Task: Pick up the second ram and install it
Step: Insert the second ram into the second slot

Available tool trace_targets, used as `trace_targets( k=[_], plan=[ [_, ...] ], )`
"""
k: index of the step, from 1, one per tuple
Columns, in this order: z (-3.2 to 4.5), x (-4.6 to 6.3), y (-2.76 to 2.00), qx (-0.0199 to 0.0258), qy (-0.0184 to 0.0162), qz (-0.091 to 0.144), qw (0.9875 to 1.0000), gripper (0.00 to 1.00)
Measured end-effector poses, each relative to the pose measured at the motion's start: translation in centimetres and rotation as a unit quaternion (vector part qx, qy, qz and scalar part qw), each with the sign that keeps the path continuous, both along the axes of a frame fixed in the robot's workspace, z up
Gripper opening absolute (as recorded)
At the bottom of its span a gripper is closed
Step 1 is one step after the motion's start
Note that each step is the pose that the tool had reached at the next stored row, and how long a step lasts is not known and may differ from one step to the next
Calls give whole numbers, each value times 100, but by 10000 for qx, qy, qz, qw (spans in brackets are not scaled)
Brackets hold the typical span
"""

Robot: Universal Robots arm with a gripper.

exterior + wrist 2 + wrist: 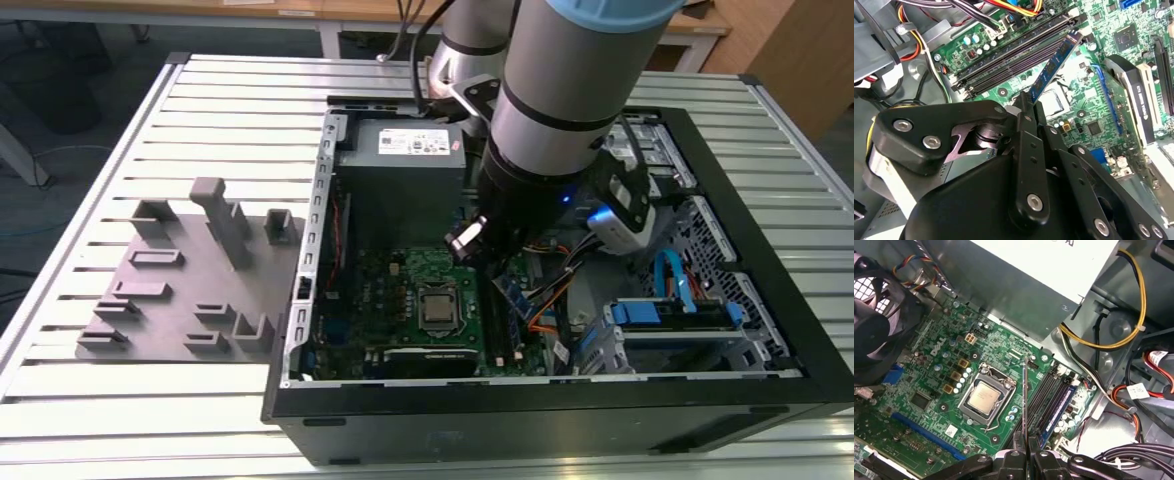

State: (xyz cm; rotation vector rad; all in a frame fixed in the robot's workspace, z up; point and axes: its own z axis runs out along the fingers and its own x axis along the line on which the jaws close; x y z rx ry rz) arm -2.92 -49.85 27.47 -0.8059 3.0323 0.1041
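My gripper (1026,100) is shut on the second ram (1054,62), a slim dark blue stick that juts out from between the fingers. In the first wrist view the second ram (1025,400) is seen edge-on as a thin line rising from the gripper (1026,445). It hangs above the motherboard, between the processor socket (981,397) and the memory slots (1046,390), touching neither. Another blue stick (1060,405) sits in one of those slots. In the exterior view the gripper (497,262) is down inside the open computer case (561,395).
The power supply (407,150) fills the case's far end, with bundled cables (1104,340) beside the slots. A black fan (874,335) stands past the socket. A blue drive bracket (667,310) is at the exterior view's right. A grey parts fixture (187,280) lies on the slatted table.
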Motion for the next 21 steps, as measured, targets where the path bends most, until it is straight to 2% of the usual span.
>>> trace_targets(
  k=[5, 9, 15, 21],
  plan=[
    [-1, 0, 0, 0, 0, -193, 9998, 11],
    [-1, 0, 0, 0, 0, -413, 9991, 11],
    [-2, 0, 0, 0, 0, -740, 9973, 11],
    [-3, 0, 0, 0, 0, -1018, 9948, 11]
  ],
)
